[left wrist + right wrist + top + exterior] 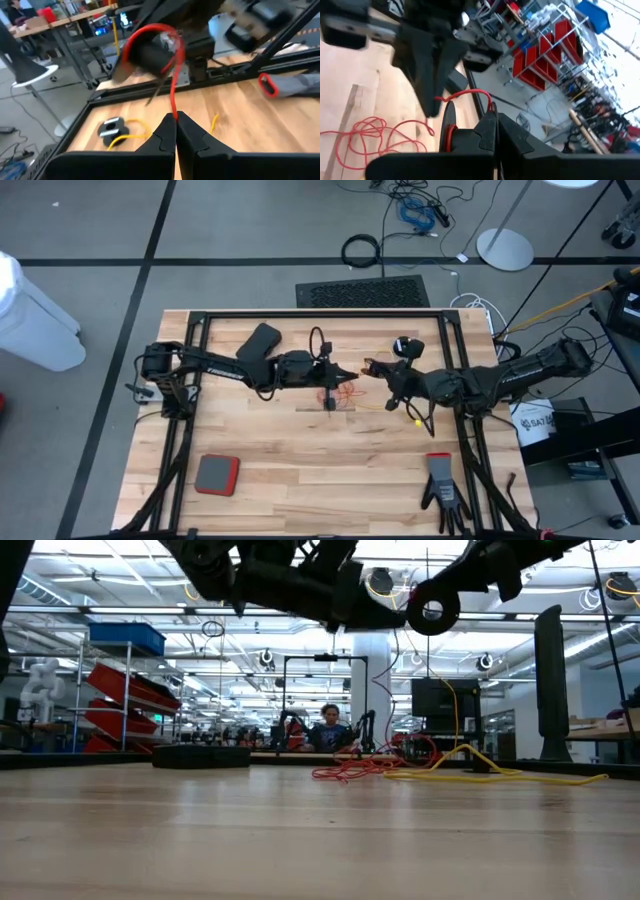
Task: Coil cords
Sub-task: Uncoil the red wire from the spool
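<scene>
My right gripper [376, 367] is shut on a small black reel [155, 50] wound with reddish-orange cord and holds it above the table's middle. The reel also shows in the low view [432, 612]. My left gripper [350, 370] faces it, shut on the reddish-orange cord [173, 85] just off the reel. The rest of that cord hangs down to a loose tangle [336, 394] on the table. The yellow cord [490, 776] lies slack on the table, joined to a second black reel [111, 127] that lies flat. My left gripper pinches one strand of the reddish-orange cord [173, 113] between its fingertips, coming level from the table's left. The strand runs from the fingertips in a curve over the reel, clear of the table. My right gripper holds the black reel [451, 131] from the table's right, lifted clear of the table. Its own fingers hide which part of the reel they are on. A loop of cord [470, 92] arcs over the reel to the fingertips.
A flat black object [258, 340] lies at the far left. A red-and-grey pad [216, 474] and a black glove [443, 485] lie near the front edge. A black frame [320, 314] runs round the table.
</scene>
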`<state>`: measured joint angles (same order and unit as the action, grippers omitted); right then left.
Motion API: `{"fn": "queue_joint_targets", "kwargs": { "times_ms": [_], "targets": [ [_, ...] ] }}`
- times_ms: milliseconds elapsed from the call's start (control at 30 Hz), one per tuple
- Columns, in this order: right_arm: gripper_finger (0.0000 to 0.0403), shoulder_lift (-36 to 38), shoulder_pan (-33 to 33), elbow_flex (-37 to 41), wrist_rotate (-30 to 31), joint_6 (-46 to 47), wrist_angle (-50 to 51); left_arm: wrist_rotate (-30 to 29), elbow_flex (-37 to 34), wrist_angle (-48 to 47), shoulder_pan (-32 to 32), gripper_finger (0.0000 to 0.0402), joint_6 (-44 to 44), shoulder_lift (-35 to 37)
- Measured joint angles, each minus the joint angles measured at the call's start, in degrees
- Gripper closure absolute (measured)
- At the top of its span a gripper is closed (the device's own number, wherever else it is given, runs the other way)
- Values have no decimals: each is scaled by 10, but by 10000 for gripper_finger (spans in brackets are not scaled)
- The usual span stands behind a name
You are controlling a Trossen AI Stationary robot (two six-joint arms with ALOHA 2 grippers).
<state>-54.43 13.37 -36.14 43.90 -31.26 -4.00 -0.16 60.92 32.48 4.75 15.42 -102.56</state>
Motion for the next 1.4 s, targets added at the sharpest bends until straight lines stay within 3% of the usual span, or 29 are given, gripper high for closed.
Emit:
{"fn": "queue_joint_targets", "kwargs": {
  "times_ms": [467,733,967,1133,1400],
  "targets": [
    [403,-10,57,0,26,-41,-47,-1,-46,48,51,402,-38,-1],
    [403,-47,66,0,-19,-78,-142,20,-44,107,61,402,-86,-49],
    [403,-103,49,0,-19,-119,-256,56,2,109,39,402,-107,-101],
    [403,-135,29,0,31,-156,-318,64,32,103,14,402,-107,-123],
    [403,-149,4,0,88,-174,-288,77,40,107,-5,402,-106,-125]
  ]
}}
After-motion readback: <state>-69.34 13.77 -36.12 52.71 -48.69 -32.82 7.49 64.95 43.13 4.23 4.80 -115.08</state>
